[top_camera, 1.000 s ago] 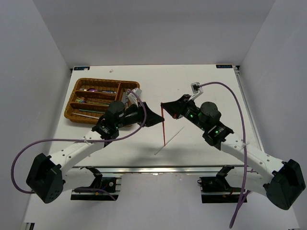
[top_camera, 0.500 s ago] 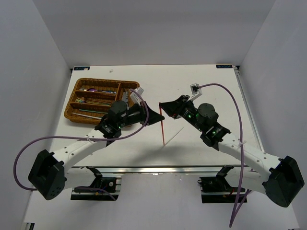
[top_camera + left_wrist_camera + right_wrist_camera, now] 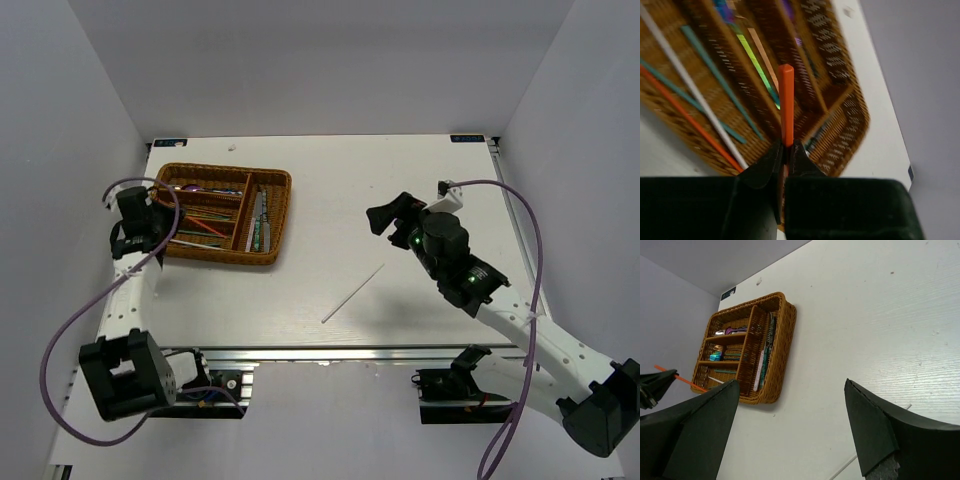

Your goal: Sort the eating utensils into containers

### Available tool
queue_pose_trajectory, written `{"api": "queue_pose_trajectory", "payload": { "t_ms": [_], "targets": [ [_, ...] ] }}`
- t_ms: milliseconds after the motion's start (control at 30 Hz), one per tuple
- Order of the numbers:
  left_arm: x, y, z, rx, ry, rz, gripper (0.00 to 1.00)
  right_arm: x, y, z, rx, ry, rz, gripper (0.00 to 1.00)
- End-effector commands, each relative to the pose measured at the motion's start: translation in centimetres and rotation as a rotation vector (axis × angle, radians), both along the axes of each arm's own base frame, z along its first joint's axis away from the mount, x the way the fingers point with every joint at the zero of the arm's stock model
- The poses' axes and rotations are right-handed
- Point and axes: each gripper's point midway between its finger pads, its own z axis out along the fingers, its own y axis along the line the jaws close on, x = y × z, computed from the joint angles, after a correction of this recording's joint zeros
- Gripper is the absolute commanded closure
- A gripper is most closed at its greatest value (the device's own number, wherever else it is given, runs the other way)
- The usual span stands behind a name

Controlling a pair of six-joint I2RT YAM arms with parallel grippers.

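Two arms are posed very differently. The left arm (image 3: 128,300) runs from its base along the table's (image 3: 400,165) left edge, with its wrist beside the left end of the wicker tray (image 3: 283,215). The left gripper (image 3: 786,147) is pressed together on an orange chopstick (image 3: 786,100), pinching it partway along. One end points out over the tray's compartments. Other chopsticks and utensils (image 3: 258,215) already lie in those long sections.

The right arm (image 3: 500,310) stretches diagonally from the near right corner toward the middle of the table. The right gripper (image 3: 791,384) is raised over bare tabletop and faces the tray, its fingers spread wide and holding nothing. A pale chopstick (image 3: 352,293) lies slantwise on the table, well apart from the tray, nearer than the right gripper and to its left.
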Motion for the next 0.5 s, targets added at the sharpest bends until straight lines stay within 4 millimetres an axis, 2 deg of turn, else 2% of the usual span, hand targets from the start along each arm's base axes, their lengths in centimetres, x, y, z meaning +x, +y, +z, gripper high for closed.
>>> {"api": "queue_pose_trajectory", "payload": {
  "t_ms": [0,33,100,133,200,333,367,400,467],
  "targets": [
    [-0.4,2.6,-3.0,-0.095,0.077,0.099,1.0,-0.1,-1.4,-0.9,-0.039,0.006,-0.047,0.11],
    [0.3,3.4,-3.7,-0.118,0.089,0.112,1.0,-0.1,-1.5,-0.9,-0.05,0.002,-0.044,0.11],
    [1.5,3.7,-3.7,-0.144,0.074,0.096,1.0,0.0,-1.6,-1.0,-0.07,0.001,-0.043,0.11],
    [1.8,4.1,-4.5,-0.153,0.096,0.103,1.0,-0.1,-1.8,-1.1,-0.092,0.002,-0.041,0.11],
    [2.7,4.7,-4.0,-0.156,0.07,0.108,1.0,0.0,-2.1,-1.0,-0.109,-0.004,-0.051,0.11],
    [2.7,5.2,-5.2,-0.179,0.09,0.134,1.0,0.2,-2.4,-1.5,-0.128,-0.007,-0.056,0.11],
    [2.3,5.2,-6.0,-0.19,0.104,0.148,0.95,0.2,-2.3,-1.6,-0.126,-0.003,-0.053,0.11],
    [2.2,5.3,-6.2,-0.191,0.098,0.159,0.86,0.3,-2.3,-1.7,-0.124,-0.001,-0.054,0.11],
    [1.8,5.4,-6.1,-0.197,0.071,0.177,0.78,0.5,-2.4,-2.3,-0.12,0.016,-0.07,0.11]
  ]
}}
